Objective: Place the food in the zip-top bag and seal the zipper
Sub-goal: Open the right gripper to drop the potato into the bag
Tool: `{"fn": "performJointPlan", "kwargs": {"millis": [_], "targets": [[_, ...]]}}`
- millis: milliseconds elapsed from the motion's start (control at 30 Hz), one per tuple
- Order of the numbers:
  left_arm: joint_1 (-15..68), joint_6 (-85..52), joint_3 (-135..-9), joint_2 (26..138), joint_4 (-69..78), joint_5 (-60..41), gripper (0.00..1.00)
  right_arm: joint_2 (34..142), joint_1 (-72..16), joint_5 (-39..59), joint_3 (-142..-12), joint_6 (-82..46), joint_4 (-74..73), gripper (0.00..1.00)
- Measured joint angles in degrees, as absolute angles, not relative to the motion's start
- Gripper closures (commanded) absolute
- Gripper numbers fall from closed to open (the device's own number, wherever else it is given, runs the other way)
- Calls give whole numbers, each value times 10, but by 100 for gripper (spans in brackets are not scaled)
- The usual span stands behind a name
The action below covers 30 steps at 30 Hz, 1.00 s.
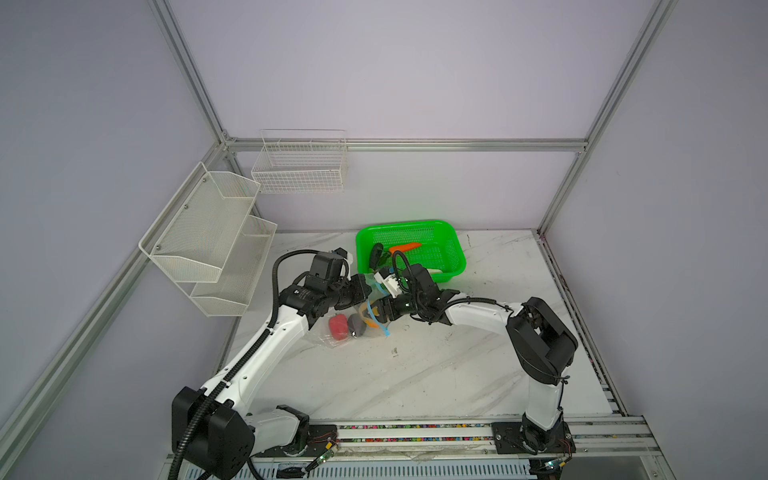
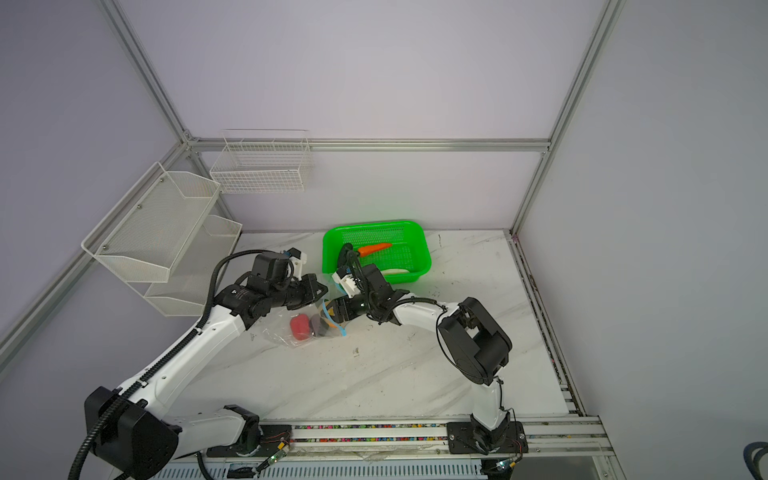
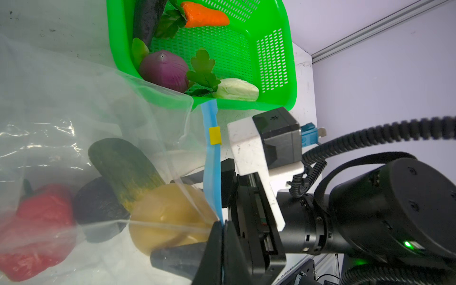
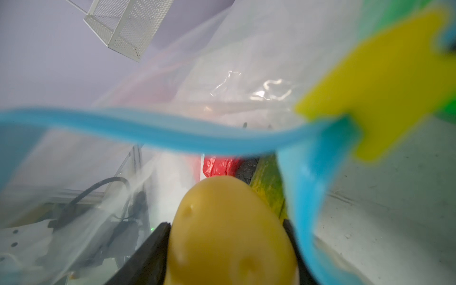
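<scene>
You have soft, even light in both top views, brightest on the upper middle of the back wall. It is strong enough to wash the green basket (image 1: 407, 224) into a glowing, oversaturated patch, shadows on the desk (image 1: 457, 374) are faint and diffuse, and the wide lens makes the frame uprights (image 1: 619, 79) lean outward toward the corners. In your left wrist view the zip-top bag (image 3: 61, 111) carries white glare streaks and hazes whatever lies behind it, though the picture is mostly sharp. Your right wrist view is the poorest: the zipper (image 4: 172, 134), its yellow slider (image 4: 382, 81) and the potato (image 4: 229, 234) sit too close and are out of focus.
</scene>
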State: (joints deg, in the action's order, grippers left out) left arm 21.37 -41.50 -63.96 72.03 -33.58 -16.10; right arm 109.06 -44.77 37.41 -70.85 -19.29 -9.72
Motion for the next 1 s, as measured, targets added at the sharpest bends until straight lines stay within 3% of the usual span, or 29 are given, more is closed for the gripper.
{"fn": "performJointPlan", "kwargs": {"millis": [467,733,833,1000], "targets": [[215,-415,-638,720,-334,-161,100,1089,-452,365,-715,-196,-98,15],[215,-416,-630,714,-325,-161,100,1060,-455,332,-714,-187,-66,17],[215,-416,-630,714,-322,-161,100,998,-455,295,-689,-193,-52,26],[215,-420,-628,712,-318,-161,100,873,-457,216,-591,-264,-82,32]]}}
